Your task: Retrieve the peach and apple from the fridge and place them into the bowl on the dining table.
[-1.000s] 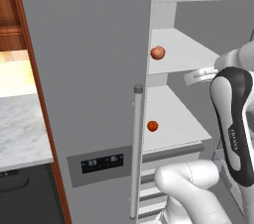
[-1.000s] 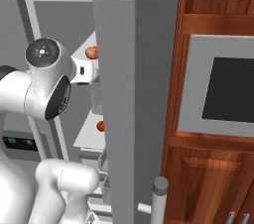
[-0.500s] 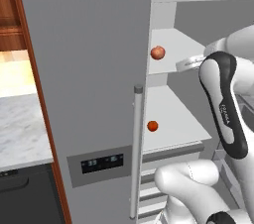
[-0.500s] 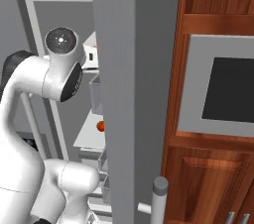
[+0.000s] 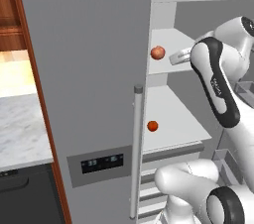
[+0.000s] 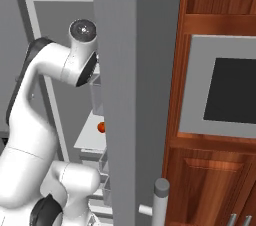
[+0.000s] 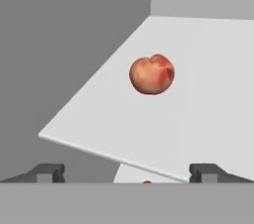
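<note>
Matt grey fridge, smooth white shelf, glossy wood cabinet

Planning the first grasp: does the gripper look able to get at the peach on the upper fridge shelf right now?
Probably yes. The peach sits alone on the upper shelf straight ahead of the open gripper, with nothing between them; the fridge door stands open. The apple lies one shelf below.

Brown wood cabinets, built-in oven, marble counter, dark appliance below
</note>
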